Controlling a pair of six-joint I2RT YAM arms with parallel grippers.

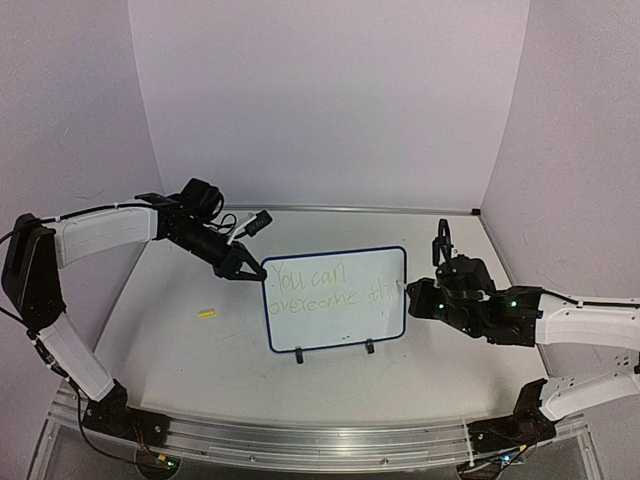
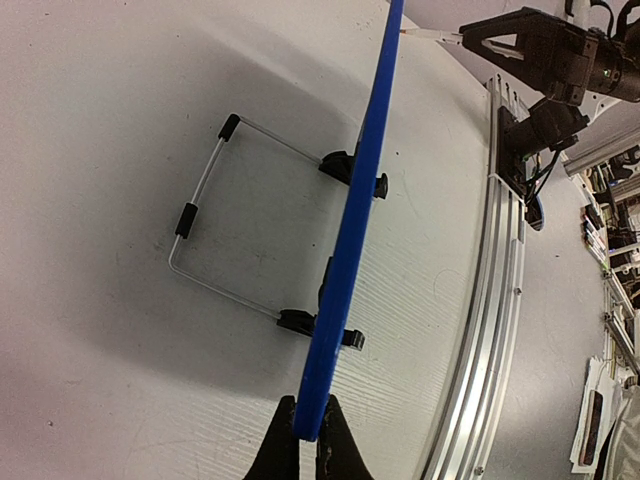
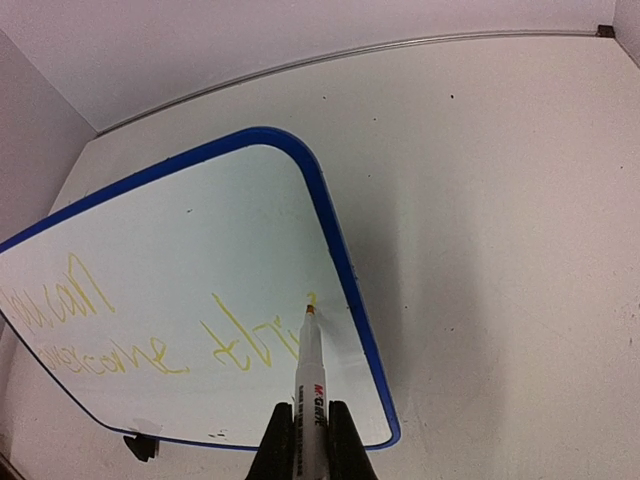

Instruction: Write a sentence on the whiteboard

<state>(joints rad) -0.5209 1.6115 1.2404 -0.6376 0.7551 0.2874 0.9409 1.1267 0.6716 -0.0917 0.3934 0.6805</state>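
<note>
The whiteboard [image 1: 335,298] with its blue frame stands on two black feet mid-table. Its yellow-green sentence [image 1: 330,285] reads "You can" over "overcome thi", with the start of a last letter. My left gripper [image 1: 248,270] is shut on the board's upper left corner; in the left wrist view the blue frame edge [image 2: 345,250] sits between the fingertips [image 2: 306,432]. My right gripper [image 1: 412,292] is shut on a white marker [image 3: 310,385]. The marker's tip touches the board at the last stroke, near the right frame edge [image 3: 330,235].
A small yellow cap [image 1: 205,313] lies on the table left of the board. A wire stand [image 2: 215,235] props the board from behind. The aluminium rail [image 1: 300,432] runs along the near table edge. Walls close in the back and sides.
</note>
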